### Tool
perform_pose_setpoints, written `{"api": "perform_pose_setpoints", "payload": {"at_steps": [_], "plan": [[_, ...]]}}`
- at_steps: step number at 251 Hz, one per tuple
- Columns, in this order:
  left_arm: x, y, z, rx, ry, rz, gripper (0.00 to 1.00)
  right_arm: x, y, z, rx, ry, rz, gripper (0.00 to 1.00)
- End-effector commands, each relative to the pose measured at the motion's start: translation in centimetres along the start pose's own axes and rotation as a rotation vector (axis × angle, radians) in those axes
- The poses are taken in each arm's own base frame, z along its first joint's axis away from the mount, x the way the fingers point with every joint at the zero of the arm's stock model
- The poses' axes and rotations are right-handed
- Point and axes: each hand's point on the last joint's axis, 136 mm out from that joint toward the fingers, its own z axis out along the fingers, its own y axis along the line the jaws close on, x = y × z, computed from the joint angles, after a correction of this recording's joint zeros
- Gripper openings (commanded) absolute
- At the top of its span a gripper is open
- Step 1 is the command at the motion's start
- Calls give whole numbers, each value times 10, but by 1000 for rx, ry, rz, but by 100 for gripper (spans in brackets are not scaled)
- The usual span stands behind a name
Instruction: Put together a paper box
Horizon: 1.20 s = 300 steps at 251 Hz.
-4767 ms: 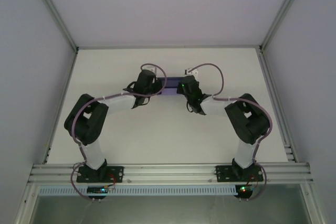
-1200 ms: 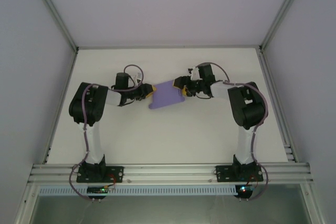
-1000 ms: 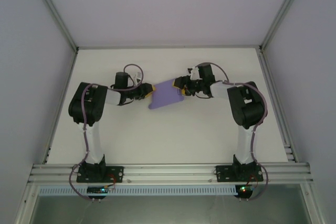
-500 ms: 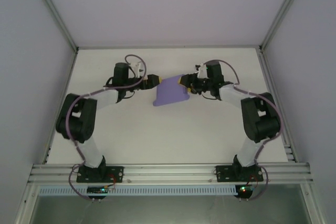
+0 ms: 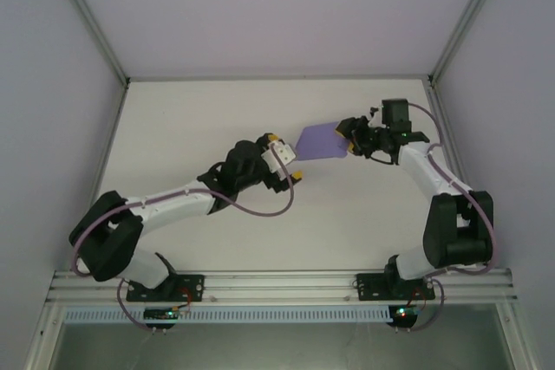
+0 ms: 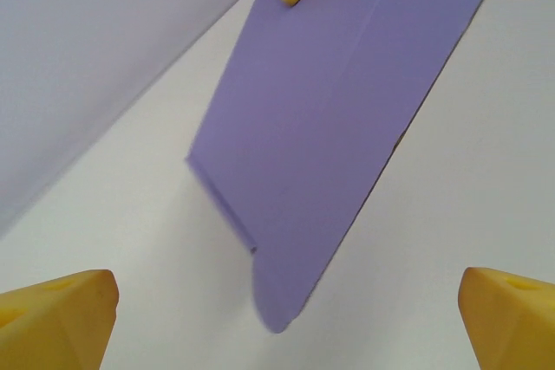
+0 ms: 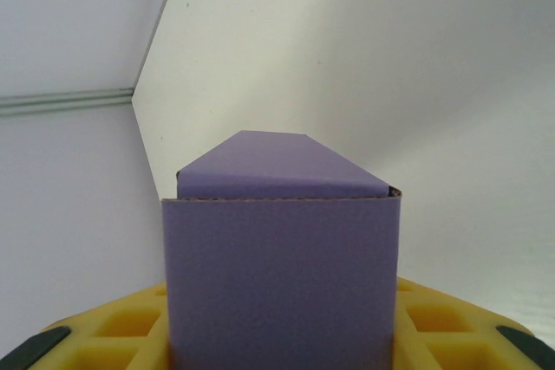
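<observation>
My right gripper (image 5: 349,143) pinches the box (image 5: 321,140) by its right end, far and right of centre. My left gripper (image 5: 287,159), spread wide just beside it, should close squarely and gently on the free end.

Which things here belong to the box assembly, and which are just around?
Job: paper box, pinched in the right gripper; left gripper, open, not touching it.
Bystanders: table; aluminium rail at its near edge.
</observation>
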Motion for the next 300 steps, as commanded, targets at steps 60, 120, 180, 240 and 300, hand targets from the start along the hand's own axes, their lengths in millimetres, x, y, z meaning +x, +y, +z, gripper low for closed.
{"api": "perform_pose_setpoints", "payload": {"at_steps": [60,120,180,240,300], "plan": [[11,-13,32,-83,66,347,100,26,12,5,-52,173,147,38],[10,3,40,-175,85,351,99,53,9,17,-51,309,171,38],[7,7,36,-199,70,356,74,66,3,16,-39,368,185,41],[0,11,29,-215,48,378,53,81,7,15,-62,435,211,44],[-6,9,20,-184,42,392,37,80,18,8,-84,420,169,61]]}}
